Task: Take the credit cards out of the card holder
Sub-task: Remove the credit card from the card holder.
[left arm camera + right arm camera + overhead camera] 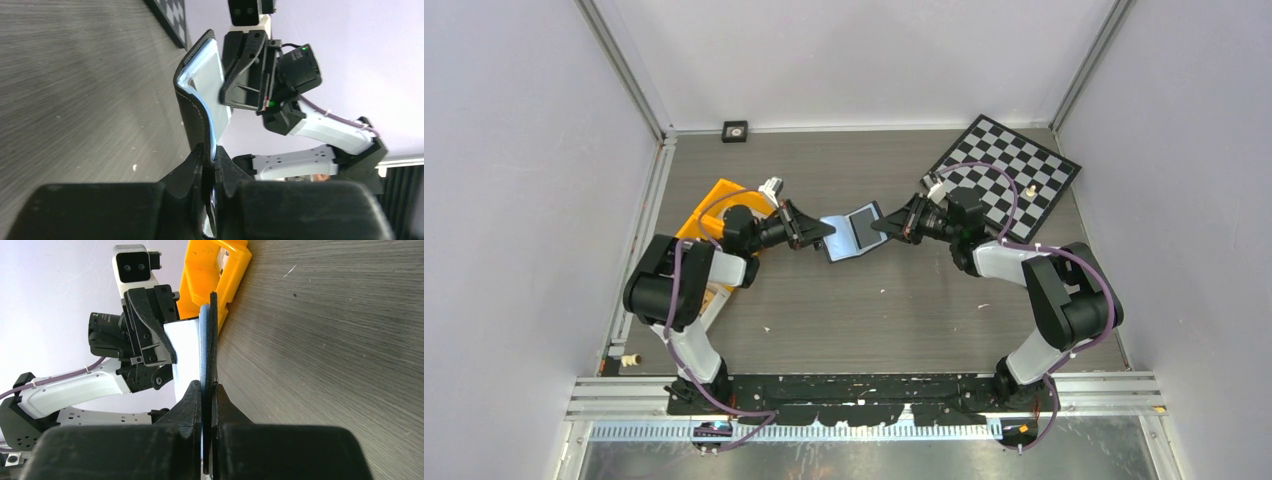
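The black card holder (852, 232) hangs open above the middle of the table, stretched between both grippers with its grey-blue inside facing up. My left gripper (824, 232) is shut on its left flap; in the left wrist view the jaws (210, 160) pinch the black leather (192, 110), and a pale credit card (212, 75) lies against the lining. My right gripper (879, 226) is shut on the right flap; the right wrist view shows the jaws (207, 390) clamped on the black edge (212, 340), with a pale card face (185, 350) beside it. No orange-tan card is visible.
An orange bin (714, 205) sits at the left behind the left arm. A checkerboard (1014, 170) lies at the back right. A small black square (735, 131) rests at the back wall. Pale walls enclose the table on three sides.
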`<state>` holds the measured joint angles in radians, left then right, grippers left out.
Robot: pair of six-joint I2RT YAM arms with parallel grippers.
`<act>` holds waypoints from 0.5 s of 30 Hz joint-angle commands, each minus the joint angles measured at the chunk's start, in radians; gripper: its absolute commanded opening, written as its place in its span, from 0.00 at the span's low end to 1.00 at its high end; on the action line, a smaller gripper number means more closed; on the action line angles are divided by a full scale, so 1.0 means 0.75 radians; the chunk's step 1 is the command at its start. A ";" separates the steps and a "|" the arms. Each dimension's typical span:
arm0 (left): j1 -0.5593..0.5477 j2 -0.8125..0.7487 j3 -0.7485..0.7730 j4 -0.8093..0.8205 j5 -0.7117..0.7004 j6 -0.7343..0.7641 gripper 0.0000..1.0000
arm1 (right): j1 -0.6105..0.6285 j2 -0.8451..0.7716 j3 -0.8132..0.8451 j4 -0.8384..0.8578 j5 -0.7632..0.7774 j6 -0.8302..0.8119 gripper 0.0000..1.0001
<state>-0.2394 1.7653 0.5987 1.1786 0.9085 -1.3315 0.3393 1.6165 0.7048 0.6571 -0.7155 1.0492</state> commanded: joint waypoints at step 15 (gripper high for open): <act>-0.031 -0.565 0.038 -1.044 -0.403 0.682 0.49 | 0.052 -0.179 0.043 -0.252 0.235 -0.276 0.00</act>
<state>-0.1890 1.4006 0.5907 0.4801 0.6476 -0.9588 0.3511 1.5352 0.7048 0.5060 -0.5953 0.9241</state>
